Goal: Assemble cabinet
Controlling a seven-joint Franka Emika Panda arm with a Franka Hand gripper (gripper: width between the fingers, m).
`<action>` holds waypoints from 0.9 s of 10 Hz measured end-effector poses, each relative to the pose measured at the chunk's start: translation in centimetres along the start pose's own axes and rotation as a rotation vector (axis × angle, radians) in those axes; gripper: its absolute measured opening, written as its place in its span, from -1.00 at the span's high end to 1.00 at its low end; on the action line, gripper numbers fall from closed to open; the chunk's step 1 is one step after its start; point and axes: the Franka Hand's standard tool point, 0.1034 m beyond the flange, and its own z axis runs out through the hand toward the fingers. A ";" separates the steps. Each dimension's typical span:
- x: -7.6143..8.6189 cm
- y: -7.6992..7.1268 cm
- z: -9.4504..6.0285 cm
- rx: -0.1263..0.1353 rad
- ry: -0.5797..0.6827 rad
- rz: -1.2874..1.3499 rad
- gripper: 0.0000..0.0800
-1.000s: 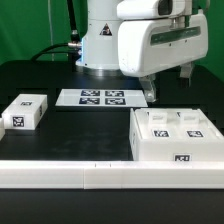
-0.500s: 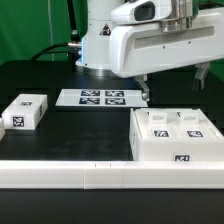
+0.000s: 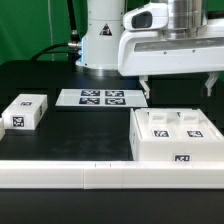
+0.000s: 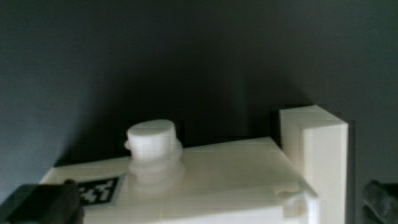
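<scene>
so the end effector (image 3: 179, 88) is hovering over the back of the cabinet (image 3: 176, 140), jaws spread wide and gripping nothing at all. the cabinet is sitting on the desk (image 3: 70, 135) toward the exterior view's right, just behind the white rail (image 3: 60, 176).

what's worrying me: in the wrist view a stubby peg (image 4: 153, 142) and a raised wall (image 4: 317, 150) are sitting right below the hand. if it's coming down a bit off, one of the fingers (image 3: 147, 90) is probably landing on plastic instead of straddling it, and that's shoving or tipping the whole box. those thick walls are also looking easy to slip off. the small white block (image 3: 25, 112) and the marker board (image 3: 100, 97) are sitting well apart, so no trouble there.
</scene>
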 end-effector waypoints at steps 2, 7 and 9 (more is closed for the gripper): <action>0.0 -0.1 0.0 0.001 0.000 -0.008 -0.99; -1.1 0.2 0.8 -0.068 -0.030 -0.103 -0.99; -1.7 0.1 1.5 -0.092 -0.021 -0.095 -0.99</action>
